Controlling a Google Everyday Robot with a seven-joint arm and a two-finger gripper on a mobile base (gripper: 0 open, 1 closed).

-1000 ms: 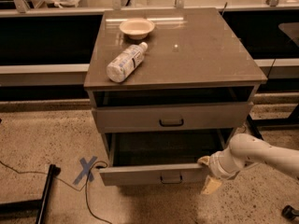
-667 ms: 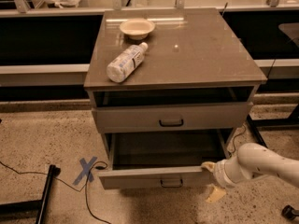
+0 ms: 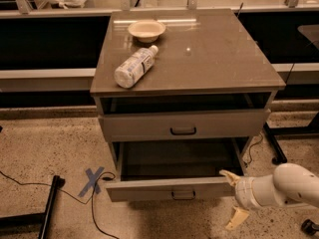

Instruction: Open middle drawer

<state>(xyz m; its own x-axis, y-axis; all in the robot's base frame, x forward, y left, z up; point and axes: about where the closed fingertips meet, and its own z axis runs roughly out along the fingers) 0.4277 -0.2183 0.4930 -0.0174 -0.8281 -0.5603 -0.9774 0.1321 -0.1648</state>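
Observation:
The middle drawer point(image 3: 169, 188) is pulled well out of the grey-brown cabinet, and its dark inside shows behind its flat front and small dark loop handle point(image 3: 183, 194). The uppermost drawer point(image 3: 182, 125) sits above it, nearly shut, with a dark gap under the cabinet top. The lowest drawer is hidden under the pulled-out one. My gripper point(image 3: 233, 197), on a white arm coming in from the right, is at the right end of the middle drawer's front. It is open and holds nothing. Its upper finger point(image 3: 229, 176) is at the front's right corner, and its lower finger point(image 3: 237, 217) hangs below.
A plastic bottle point(image 3: 133, 67) lies on its side on the cabinet top point(image 3: 214, 59) next to a shallow bowl point(image 3: 146, 30). A blue tape X point(image 3: 92, 180), cables and a black stand leg point(image 3: 47, 208) lie on the speckled floor at the left. A dark frame foot point(image 3: 276, 148) stands at the right.
My gripper has moved a little up and to the right along the drawer's right end. The middle drawer's front has come slightly further out.

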